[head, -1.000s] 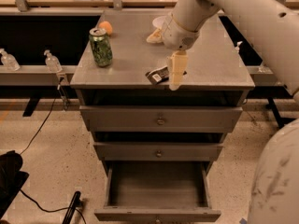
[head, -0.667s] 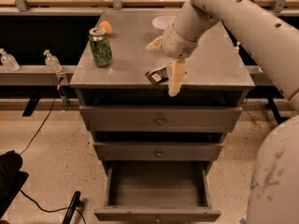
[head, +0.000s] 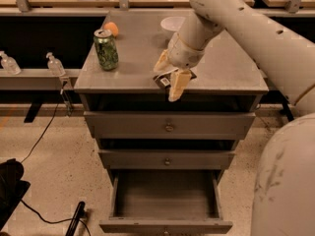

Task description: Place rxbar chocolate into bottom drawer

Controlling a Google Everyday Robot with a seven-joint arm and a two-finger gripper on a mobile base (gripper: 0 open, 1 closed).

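The rxbar chocolate (head: 166, 81), a dark wrapper with a white patch, lies flat on the grey cabinet top (head: 226, 68) near its front edge. My gripper (head: 170, 74) is right over it, open, with one tan finger (head: 161, 62) behind the bar and the other (head: 177, 85) in front, hanging over the cabinet's edge. The bar is not lifted. The bottom drawer (head: 167, 198) is pulled out and empty. The two upper drawers (head: 169, 127) are closed.
A green patterned can (head: 106, 49) stands at the top's left, with an orange (head: 112, 29) behind it and a white bowl (head: 172, 22) at the back. Two clear bottles (head: 54, 64) stand on a low shelf to the left. A cable (head: 39, 141) runs over the floor.
My gripper has moved left and down, from just right of the bar to straddling it. The bar, can and drawers have not moved.
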